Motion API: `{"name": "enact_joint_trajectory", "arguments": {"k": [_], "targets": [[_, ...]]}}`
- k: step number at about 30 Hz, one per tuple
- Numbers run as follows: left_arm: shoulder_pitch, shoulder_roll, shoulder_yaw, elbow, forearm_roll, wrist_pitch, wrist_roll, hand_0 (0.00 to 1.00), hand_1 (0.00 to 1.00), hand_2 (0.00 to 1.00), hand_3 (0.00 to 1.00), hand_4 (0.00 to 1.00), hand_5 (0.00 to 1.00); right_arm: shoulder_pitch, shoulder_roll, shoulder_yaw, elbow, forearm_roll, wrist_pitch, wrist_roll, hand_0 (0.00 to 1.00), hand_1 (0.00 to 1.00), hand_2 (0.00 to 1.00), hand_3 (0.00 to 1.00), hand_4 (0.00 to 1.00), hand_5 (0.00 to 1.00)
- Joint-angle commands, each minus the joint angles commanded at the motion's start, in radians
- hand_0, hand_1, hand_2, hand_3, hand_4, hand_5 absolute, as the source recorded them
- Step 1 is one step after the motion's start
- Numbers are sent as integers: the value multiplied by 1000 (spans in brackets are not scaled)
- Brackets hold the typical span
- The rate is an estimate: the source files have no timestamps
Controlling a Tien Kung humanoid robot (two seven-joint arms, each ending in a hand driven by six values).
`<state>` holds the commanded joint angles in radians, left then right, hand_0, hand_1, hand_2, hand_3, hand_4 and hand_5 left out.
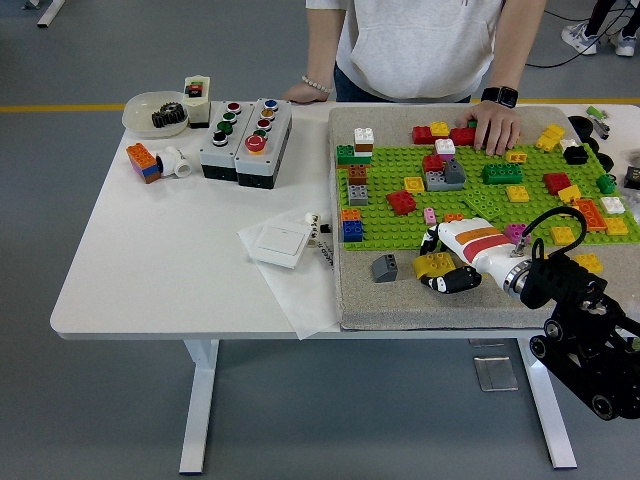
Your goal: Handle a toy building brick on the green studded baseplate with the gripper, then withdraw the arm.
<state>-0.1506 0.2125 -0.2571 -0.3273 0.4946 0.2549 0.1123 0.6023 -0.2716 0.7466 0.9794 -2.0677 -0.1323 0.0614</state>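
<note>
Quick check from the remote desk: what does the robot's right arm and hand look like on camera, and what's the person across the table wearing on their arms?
The right arm is black jointed metal, with a black cable looping over the wrist. The right hand is white with orange and red stripes and black fingertips. The person wears a beaded bracelet on one wrist, a black smartwatch on the other, and a light grey top.

The right hand (448, 262) curls its fingers around a yellow brick (433, 264) just off the green baseplate (470, 190); a person's hand (495, 128) presses the baseplate's far edge.
</note>
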Motion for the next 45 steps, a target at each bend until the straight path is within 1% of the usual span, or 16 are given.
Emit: {"name": "enact_joint_trajectory", "arguments": {"k": [3,4,9,10,21,22,25,31,33,37,40,42,45], "targets": [[-1,0,0,0,0,0,0,781,799,785,621,649,651,1,-1,2,-1,2,-8,2,468,504,555,516,777,241],[-1,0,0,0,0,0,0,781,799,785,621,649,651,1,-1,3,-1,4,-11,2,443,482,536,508,758,245],[-2,0,0,1,0,0,-1,781,799,785,621,649,651,3,-2,7,0,7,-20,3,443,482,536,508,758,245],[-3,0,1,1,-2,1,-1,781,798,784,623,649,651,4,-3,9,0,10,-22,2,423,472,527,502,757,260],[-6,1,6,2,-11,3,-4,781,798,784,622,649,651,8,-15,34,24,11,-40,-9,422,470,525,500,757,261],[-6,1,6,2,-11,3,-5,781,798,783,621,647,649,8,-16,37,27,10,-42,-10,422,471,526,501,743,275],[-7,1,6,2,-12,3,-5,781,798,783,621,647,649,14,-17,48,36,5,-52,-15,422,471,526,501,743,275],[-9,1,6,2,-12,3,-4,782,798,783,620,649,652,31,-20,56,39,-4,-56,-18,424,471,526,500,736,282],[-9,1,7,2,-13,4,-5,782,798,783,620,649,652,42,-20,54,29,-7,-61,-16,424,471,526,500,736,282],[-12,2,8,1,-14,4,-5,782,798,783,621,648,650,78,-18,34,-24,-5,-71,-6,423,471,526,500,734,287],[-15,2,9,1,-17,4,-6,783,799,784,620,649,652,111,-20,1,-72,27,-66,21,421,473,527,503,732,289],[-16,2,11,1,-20,5,-7,783,799,784,620,649,652,129,-21,-19,-97,35,-61,26,421,473,527,503,732,289],[-16,2,11,1,-21,5,-7,783,799,784,620,649,652,143,-19,-34,-115,36,-58,27,421,473,527,503,732,289]]}}
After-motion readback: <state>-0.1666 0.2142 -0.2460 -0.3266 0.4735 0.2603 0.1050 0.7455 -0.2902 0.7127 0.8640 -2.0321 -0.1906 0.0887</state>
